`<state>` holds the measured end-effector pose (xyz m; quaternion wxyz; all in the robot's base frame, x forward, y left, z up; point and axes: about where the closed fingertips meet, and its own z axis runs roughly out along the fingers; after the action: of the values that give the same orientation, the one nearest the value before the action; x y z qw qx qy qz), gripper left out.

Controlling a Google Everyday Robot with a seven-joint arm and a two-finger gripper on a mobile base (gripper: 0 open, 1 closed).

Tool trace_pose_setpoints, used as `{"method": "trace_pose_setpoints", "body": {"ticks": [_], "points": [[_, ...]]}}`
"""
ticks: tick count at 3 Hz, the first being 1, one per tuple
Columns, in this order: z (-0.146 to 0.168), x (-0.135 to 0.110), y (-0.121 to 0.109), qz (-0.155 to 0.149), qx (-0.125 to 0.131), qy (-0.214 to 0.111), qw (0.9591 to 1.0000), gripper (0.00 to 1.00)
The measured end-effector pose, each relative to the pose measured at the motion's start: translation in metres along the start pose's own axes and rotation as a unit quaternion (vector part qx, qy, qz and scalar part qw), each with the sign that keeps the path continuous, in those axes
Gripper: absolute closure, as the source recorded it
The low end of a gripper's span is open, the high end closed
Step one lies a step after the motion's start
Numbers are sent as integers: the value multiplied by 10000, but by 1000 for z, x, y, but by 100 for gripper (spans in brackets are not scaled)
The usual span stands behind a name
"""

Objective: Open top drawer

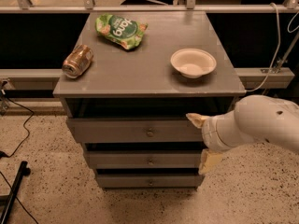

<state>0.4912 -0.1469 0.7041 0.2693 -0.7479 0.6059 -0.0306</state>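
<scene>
The top drawer is the widest grey front, just under the tabletop of the grey cabinet, with a small round metal knob at its centre. A dark gap shows above its front. My gripper is at the drawer's right end, to the right of the knob and apart from it. It is open, with one tan finger at the drawer's top right corner and the other lower, by the middle drawer. The white arm reaches in from the right.
Two narrower drawers sit below the top one. On the cabinet top lie a crushed can, a green chip bag and a white bowl. A black stand and cables lie on the floor to the left.
</scene>
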Motion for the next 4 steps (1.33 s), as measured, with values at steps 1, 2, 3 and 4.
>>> {"method": "trace_pose_setpoints", "body": {"ticks": [1,2,3,4], "points": [[42,14,-16,-40,-12,100,9999,0],[62,21,-29,-29,18,193,9998,0],[79,25,-46,73,88,257,9996,10],[84,23,-54,114,132,275,9995,17]]}}
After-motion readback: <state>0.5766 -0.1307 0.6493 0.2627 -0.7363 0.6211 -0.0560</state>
